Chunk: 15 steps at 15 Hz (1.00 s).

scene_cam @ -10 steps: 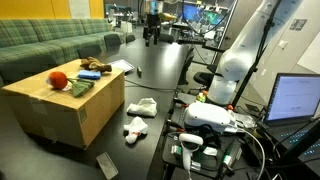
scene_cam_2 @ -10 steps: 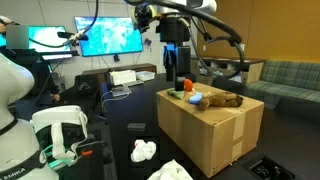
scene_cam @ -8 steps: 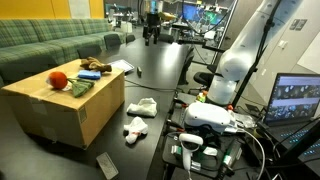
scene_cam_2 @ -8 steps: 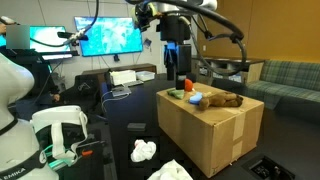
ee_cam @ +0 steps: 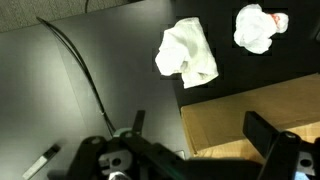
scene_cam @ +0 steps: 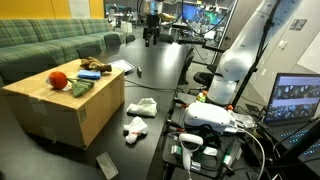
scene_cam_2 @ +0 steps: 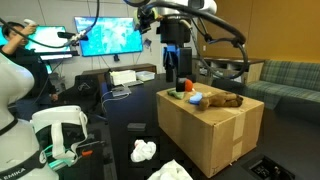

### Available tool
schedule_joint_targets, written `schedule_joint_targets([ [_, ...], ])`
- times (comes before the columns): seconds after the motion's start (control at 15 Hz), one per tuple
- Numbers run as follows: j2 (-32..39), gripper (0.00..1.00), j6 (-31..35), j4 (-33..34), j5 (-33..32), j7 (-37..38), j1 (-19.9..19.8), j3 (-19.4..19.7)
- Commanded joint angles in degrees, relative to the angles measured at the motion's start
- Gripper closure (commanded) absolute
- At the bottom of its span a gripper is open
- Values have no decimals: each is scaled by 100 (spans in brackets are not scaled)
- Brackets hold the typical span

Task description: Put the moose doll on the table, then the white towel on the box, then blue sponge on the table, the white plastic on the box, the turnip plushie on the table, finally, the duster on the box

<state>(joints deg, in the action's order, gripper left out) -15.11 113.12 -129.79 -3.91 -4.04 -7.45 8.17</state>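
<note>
Your gripper point(scene_cam_2: 178, 84) hangs with its jaws wide apart and nothing between them, above one edge of the box point(scene_cam_2: 200, 135) in an exterior view. The moose doll point(scene_cam_2: 226, 100) lies on the box top, lower than the gripper and off to its side, beyond the turnip plushie point(scene_cam_2: 188, 89).

In an exterior view the moose doll point(scene_cam: 93, 68) and the turnip plushie point(scene_cam: 58, 79) both rest on the box point(scene_cam: 50, 110), so I judge the first step is not yet done.

In the wrist view the gripper point(ee_cam: 200, 135) looks down at the table point(ee_cam: 130, 80). The white towel point(ee_cam: 188, 52) and the white plastic point(ee_cam: 260, 28) lie ahead of the fingers, and the box point(ee_cam: 240, 125) is well below them, off to the right. The doll is not visible there.

Next you should probably carry the gripper sideways over the doll, lower it, and close on the soft body.
</note>
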Motion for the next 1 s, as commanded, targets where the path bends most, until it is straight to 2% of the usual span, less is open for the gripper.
schedule_joint_targets([
  [0.0,-5,0,227,-5,52,-450,56,42],
  [0.2,-7,0,291,-23,190,-828,91,83],
  [0.27,700,0,594,453,351,-378,371,-265],
  [0.53,1517,0,1009,1017,829,-300,697,-562],
  [0.93,2587,0,965,2075,1160,-224,830,-893],
])
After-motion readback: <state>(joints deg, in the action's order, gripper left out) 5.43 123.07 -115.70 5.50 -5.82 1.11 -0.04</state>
